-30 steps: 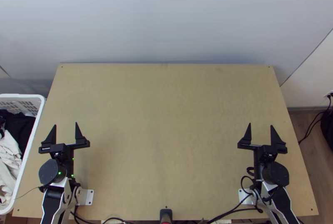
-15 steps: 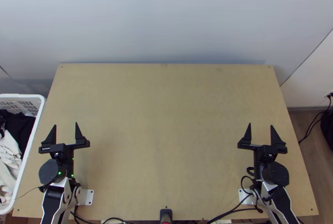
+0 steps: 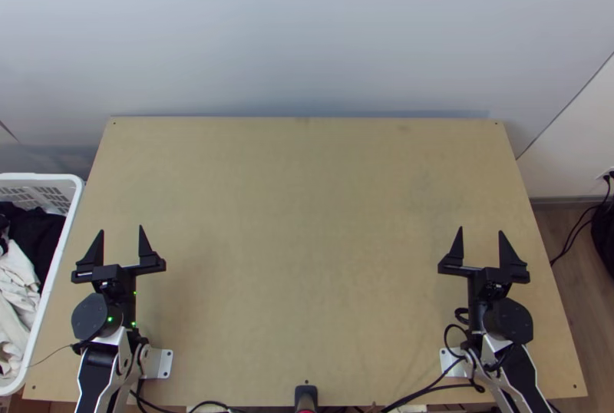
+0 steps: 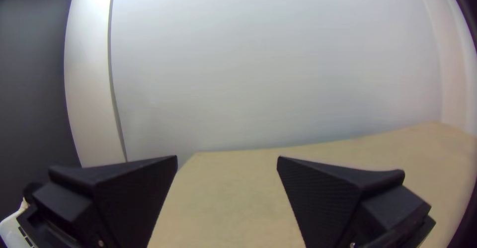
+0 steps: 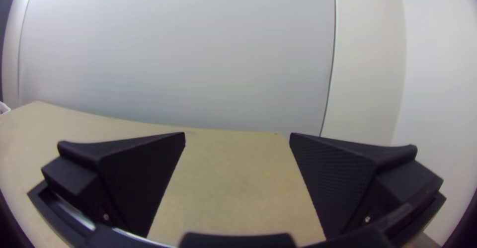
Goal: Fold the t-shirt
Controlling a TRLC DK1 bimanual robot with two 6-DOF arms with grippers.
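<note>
In the top view my left gripper (image 3: pixel 121 229) stands open near the table's left edge, with nothing between its fingers. My right gripper (image 3: pixel 480 230) is open too, near the right edge, and holds nothing. The left wrist view has the left gripper (image 4: pixel 227 157) with its two black fingers wide apart over bare wood. Likewise, the right gripper (image 5: pixel 237 133) in the right wrist view has a wide gap between its fingers. White and black cloth (image 3: pixel 17 279) lies bunched in the basket; whether a t-shirt is among it, I cannot tell.
A white basket (image 3: pixel 57 263) stands against the left side of the light wooden table (image 3: pixel 307 244). Black cables (image 3: pixel 430 388) run along the near edge, where a small dark device (image 3: pixel 305 396) sits at the middle. A pale wall (image 3: pixel 307 37) rises behind the far edge.
</note>
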